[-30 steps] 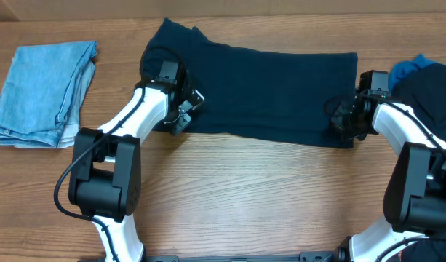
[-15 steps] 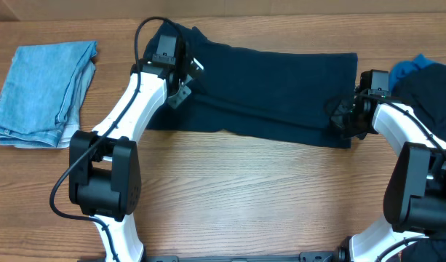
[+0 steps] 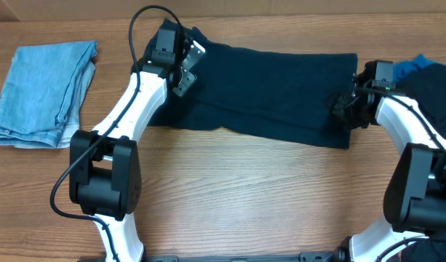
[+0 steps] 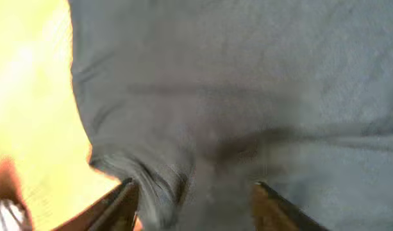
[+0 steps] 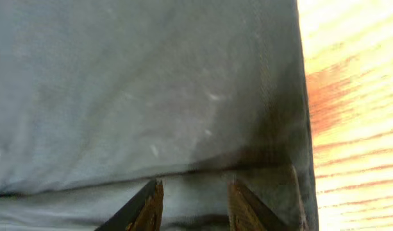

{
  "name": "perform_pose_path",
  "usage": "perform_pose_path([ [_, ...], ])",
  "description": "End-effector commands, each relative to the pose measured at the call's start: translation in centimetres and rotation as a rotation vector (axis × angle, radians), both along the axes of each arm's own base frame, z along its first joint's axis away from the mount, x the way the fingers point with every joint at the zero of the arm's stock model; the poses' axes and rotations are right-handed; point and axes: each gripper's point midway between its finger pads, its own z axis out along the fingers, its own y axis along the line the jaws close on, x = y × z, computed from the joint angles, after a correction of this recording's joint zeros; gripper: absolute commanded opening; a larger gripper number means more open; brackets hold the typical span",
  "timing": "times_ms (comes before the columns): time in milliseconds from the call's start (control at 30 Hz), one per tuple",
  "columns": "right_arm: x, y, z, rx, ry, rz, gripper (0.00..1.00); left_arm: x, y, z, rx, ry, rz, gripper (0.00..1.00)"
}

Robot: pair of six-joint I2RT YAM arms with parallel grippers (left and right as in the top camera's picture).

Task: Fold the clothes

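A dark navy garment (image 3: 273,91) lies spread across the back of the table. My left gripper (image 3: 185,67) is over its upper left part. In the left wrist view the fingers (image 4: 196,204) are open over a bunched fold of the navy fabric (image 4: 247,77), with wrinkles running under them. My right gripper (image 3: 346,110) is at the garment's right edge. In the right wrist view its fingers (image 5: 195,200) are part open over a folded layer of the fabric (image 5: 151,83), with bare wood to the right.
A folded light blue cloth (image 3: 41,94) lies at the far left. A pile of dark and blue clothes (image 3: 426,80) sits at the right edge behind the right arm. Bare wood table (image 3: 244,196) fills the front.
My left gripper has moved toward the back of the table, from the garment's near left edge to its upper left. My right gripper has moved slightly back. The garment's near edge has shifted back a little.
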Motion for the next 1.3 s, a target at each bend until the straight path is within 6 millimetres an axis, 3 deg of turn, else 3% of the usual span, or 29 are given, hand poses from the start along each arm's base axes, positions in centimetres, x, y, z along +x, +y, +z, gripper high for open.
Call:
perform_pose_path([
  [0,1.4,0.1,3.5,0.003,-0.035,0.045,0.37,-0.9,0.2,1.1,-0.098,0.052,0.212,0.41],
  [67,0.9,0.5,3.6,0.021,-0.013,0.049,0.37,-3.3,0.8,-0.1,-0.114,0.155,0.311,0.18],
  [167,-0.6,0.7,3.1,0.032,0.051,0.048,0.35,-6.3,0.8,-2.0,-0.124,0.292,0.361,0.09],
  [233,-1.4,0.8,2.9,0.041,0.087,0.037,0.32,-7.0,0.9,-2.8,-0.123,0.317,0.378,0.09],
  [367,-3.3,1.2,2.2,0.066,0.174,-0.001,0.04,-7.3,1.0,-4.9,-0.127,0.311,0.383,0.09],
  [533,-4.8,2.5,1.2,0.071,0.237,0.035,0.04,-7.6,1.1,-7.2,-0.137,0.292,0.383,0.09],
  [667,-5.5,4.8,1.0,0.056,0.26,0.121,0.04,-8.1,1.2,-8.3,-0.136,0.295,0.384,0.1],
  [767,-6.2,5.4,-0.7,-0.044,0.273,0.167,0.04,-8.5,1.3,-9.0,-0.133,0.302,0.384,0.1],
  [1033,-5.2,6.5,-3.9,-0.06,0.164,0.22,0.04,-8.4,1.3,-8.9,-0.134,0.297,0.384,0.13],
  [1167,-5.2,6.5,-4.5,-0.061,0.149,0.22,0.04,-8.5,1.3,-9.0,-0.133,0.3,0.384,0.12],
  [1267,-4.1,6.5,-4.7,-0.066,0.093,0.218,0.04,-8.5,1.3,-9.0,-0.132,0.302,0.384,0.12],
])
